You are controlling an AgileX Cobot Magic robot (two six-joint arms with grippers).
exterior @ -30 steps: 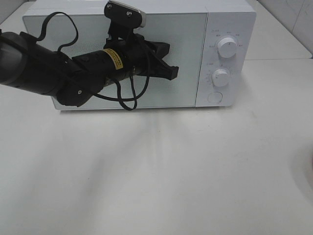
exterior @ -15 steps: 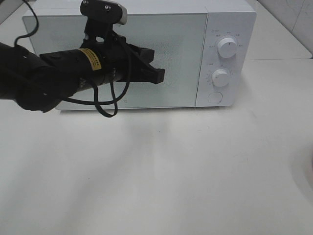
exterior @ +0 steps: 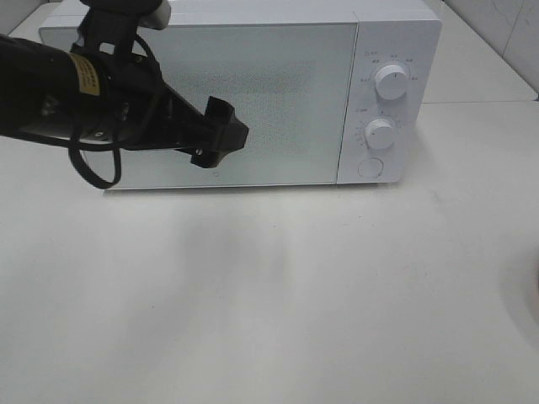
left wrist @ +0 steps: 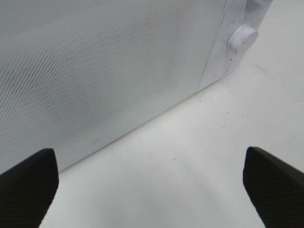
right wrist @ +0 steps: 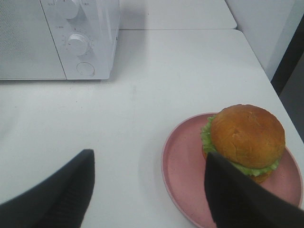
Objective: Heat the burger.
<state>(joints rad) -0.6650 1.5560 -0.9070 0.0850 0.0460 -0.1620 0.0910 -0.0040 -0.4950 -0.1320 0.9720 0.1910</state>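
While the right gripper (right wrist: 147, 190) hangs with fingers spread wide and empty, the burger (right wrist: 244, 140) sits on a pink plate (right wrist: 183, 166) just beyond its tips at two o'clock. Farther off, the left gripper (left wrist: 149, 183), jaws wide, faces the closed microwave (exterior: 278, 93) door.

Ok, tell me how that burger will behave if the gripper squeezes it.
The burger has a domed, soft-looking bun, so it would probably squash. Its stacked layers with loose lettuce may slide apart. It sits off-centre on the pink plate, which probably offers a firmer hold.
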